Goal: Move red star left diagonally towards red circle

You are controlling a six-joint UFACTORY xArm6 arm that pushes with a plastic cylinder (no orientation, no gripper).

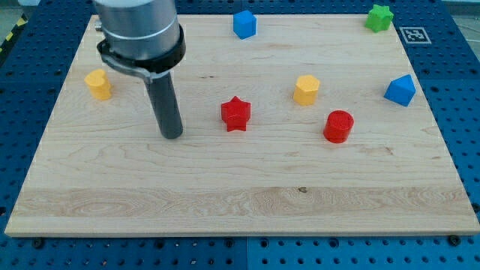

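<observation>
Tip (pixel 172 136) of my dark rod rests on the wooden table (pixel 225 202), left of the red plastic star (pixel 235 113), which sits between it and the red plastic cylinder (pixel 338 126); gripperless, it holds nothing.

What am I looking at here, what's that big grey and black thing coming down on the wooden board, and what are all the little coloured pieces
That is the end of a robot arm. It has no hand, just a straight dark rod, and my tip slides on the wooden board to push blocks. There is one camera view, looking down at the board from one long side. Nothing is held. My tip sits to the view's left of the red star, apart from it. To the star's right lies the red circle. Also there: a yellow block mid-board, another yellow block at the left, a blue block at the top, a blue block at the right, and a green star at the top right.
</observation>
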